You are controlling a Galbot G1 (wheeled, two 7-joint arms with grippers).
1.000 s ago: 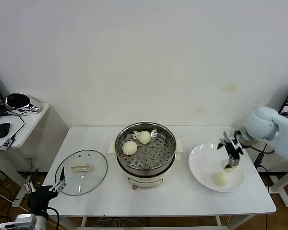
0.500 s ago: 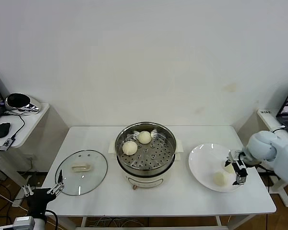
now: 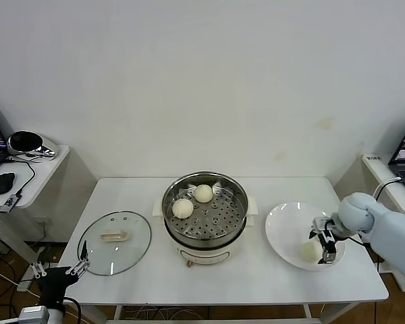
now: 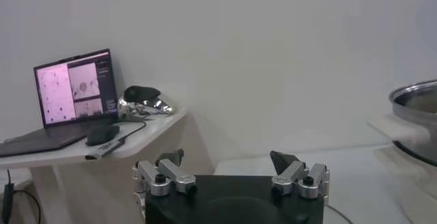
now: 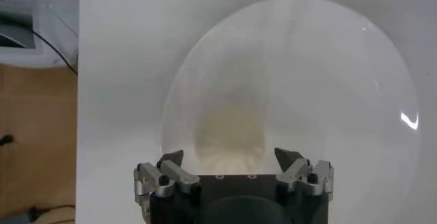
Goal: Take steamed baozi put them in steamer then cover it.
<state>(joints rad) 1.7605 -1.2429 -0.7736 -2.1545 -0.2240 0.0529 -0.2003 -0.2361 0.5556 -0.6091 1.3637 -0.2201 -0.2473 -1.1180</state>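
Observation:
The steamer (image 3: pixel 204 223) stands mid-table with two baozi (image 3: pixel 182 208) (image 3: pixel 203 193) on its perforated tray. The glass cover (image 3: pixel 115 241) lies flat on the table to its left. My right gripper (image 3: pixel 326 244) is low over the white plate (image 3: pixel 287 223), right beside a baozi (image 3: pixel 310 251). In the right wrist view the gripper (image 5: pixel 229 155) is open, and a baozi (image 5: pixel 229 133) lies on the plate (image 5: pixel 328 75) just ahead, between the fingertips. No other bun shows on the plate. My left gripper (image 3: pixel 77 265) is parked open in the air near the table's front left corner.
A side table with a laptop (image 4: pixel 72 89), a mouse and a shiny object (image 3: pixel 27 144) stands to the far left. The steamer's rim (image 4: pixel 416 106) shows in the left wrist view. Bare tabletop lies in front of the steamer.
My right gripper has come down and toward the front of the plate, ending beside the front baozi. The bun nearer the back of the plate no longer shows. The left arm has barely moved.

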